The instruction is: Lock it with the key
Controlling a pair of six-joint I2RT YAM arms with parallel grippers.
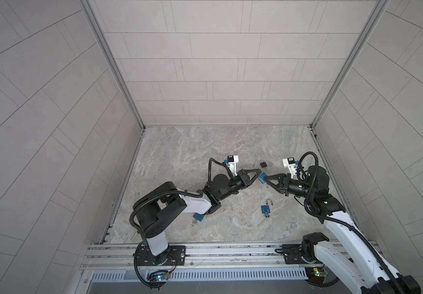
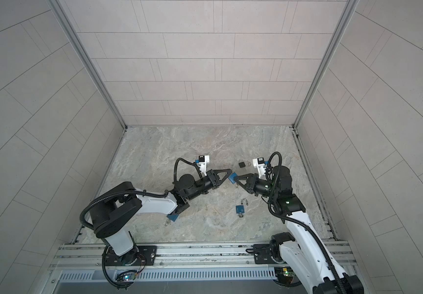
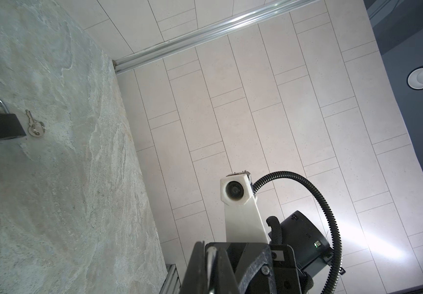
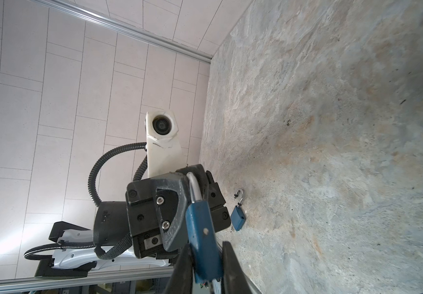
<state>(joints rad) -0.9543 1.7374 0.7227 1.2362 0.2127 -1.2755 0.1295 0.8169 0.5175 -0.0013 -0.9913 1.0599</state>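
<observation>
Both top views: left tool [image 1: 258, 175] clamped tight on the silver shackle of a blue metal padlock [image 1: 262, 177], which is held off the grey stone-look worktop [image 1: 205, 152] mid-scene. Right tool [image 1: 269, 179] grips that padlock's body from the opposite side, jaws slightly apart. Beyond the held padlock lies a black padlock [image 1: 264, 164] with a small silver ringed key [image 1: 270, 163] beside it. On the near side lies a second blue padlock [image 1: 265, 209], shackle open.
</observation>
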